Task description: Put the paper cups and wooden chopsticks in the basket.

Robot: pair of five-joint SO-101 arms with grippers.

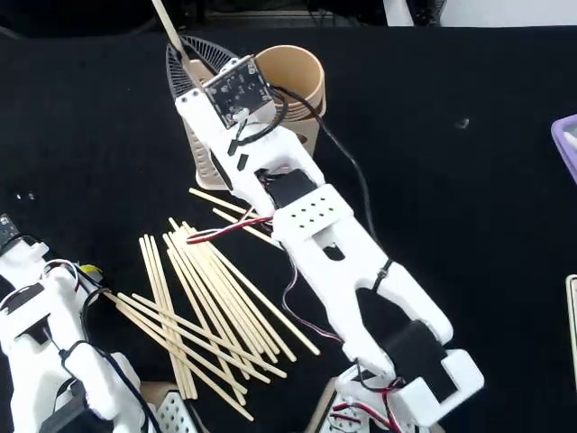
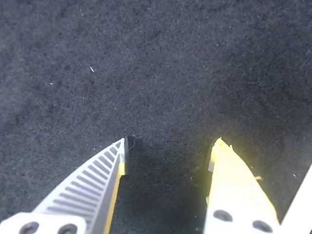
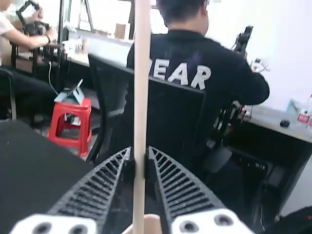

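Sprawling chopsticks [image 1: 207,307] beside right arm [image 1: 352,262], chopstick [image 3: 141,73] in its hand [image 3: 140,163].

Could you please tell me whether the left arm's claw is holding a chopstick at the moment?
No, the left claw stands open over the black tabletop, with nothing gripped in it.

SURFACE: black felt-like table covering [image 1: 469,234] | HIGH VIEW, RIGHT EDGE: purple-rimmed plastic container [image 1: 565,135] (cut off by the frame) | ROOM BEHIND: red plastic stool [image 3: 72,117] on the floor, near a black chair back [image 3: 175,117]; grey desk top [image 3: 273,119] beyond.
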